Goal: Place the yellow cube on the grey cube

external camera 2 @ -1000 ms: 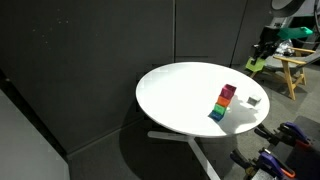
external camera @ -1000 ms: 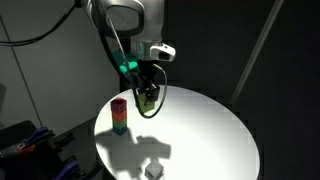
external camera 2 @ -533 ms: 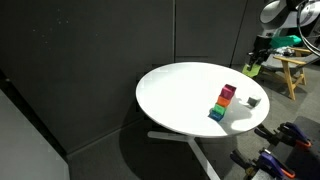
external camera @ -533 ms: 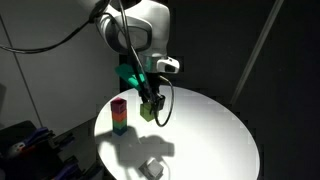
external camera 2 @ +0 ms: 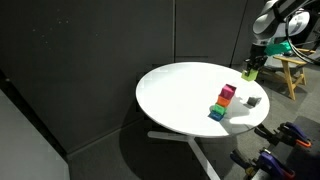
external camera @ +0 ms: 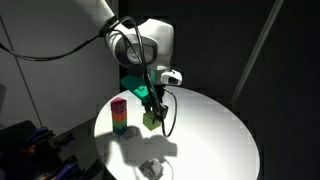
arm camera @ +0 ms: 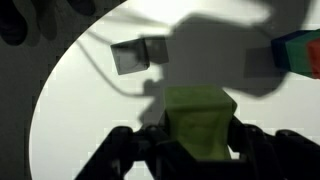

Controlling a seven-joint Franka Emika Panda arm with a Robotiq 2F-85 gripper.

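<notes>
I have the arm (external camera: 138, 42) arched in from above, its big joints folded over and the wrist (external camera: 158, 77) turned so the gripper (external camera: 151, 114) points straight down. In the wrist view both dark fingers (arm camera: 128, 152) press against opposite sides of the yellow cube (arm camera: 200, 120), which sits squarely between them, held level.

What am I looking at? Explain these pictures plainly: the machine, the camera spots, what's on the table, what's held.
This is a robot arm with a grasping tool at its end. Two pictures come from cameras standing outside the robot; the third comes from a camera on its wrist, looking down past the tool. On the round white table stand a grey cube and a stack of coloured cubes. The tool holds a yellow cube above the table; the grey cube sits apart, nothing on it.
</notes>
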